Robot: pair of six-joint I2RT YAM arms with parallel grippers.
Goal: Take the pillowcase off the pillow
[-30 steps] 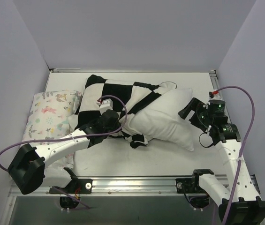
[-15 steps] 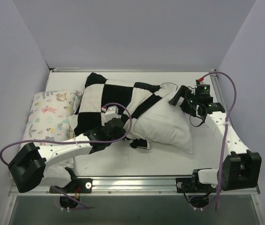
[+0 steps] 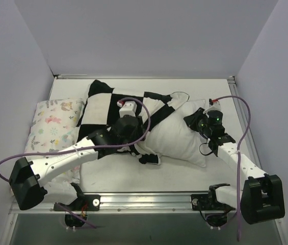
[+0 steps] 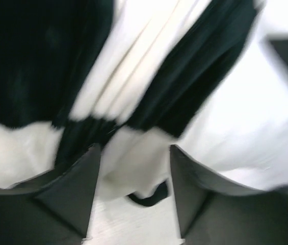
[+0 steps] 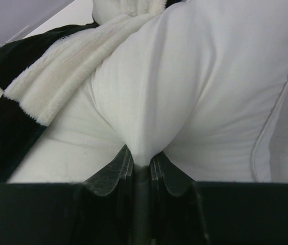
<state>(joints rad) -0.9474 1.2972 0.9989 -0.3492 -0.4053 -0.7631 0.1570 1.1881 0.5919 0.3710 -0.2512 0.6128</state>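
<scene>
The black-and-white checkered pillowcase lies bunched over the left part of the white pillow, whose right half is bare. My left gripper hovers over the pillowcase's lower edge. In the left wrist view its jaws stand wide apart above folds of pillowcase, with bare table between them. My right gripper is at the pillow's right end. The right wrist view shows it shut on a pinched fold of pillow, with the pillowcase's edge to the left.
A smaller pastel floral-print pillow lies against the left wall. Grey walls close in the table on three sides. A strip of bare white table runs along the front, ahead of the metal rail.
My left gripper has opened, let go of the pillowcase and shifted up and right. My right arm swung in to the pillow's right end and shut on it.
</scene>
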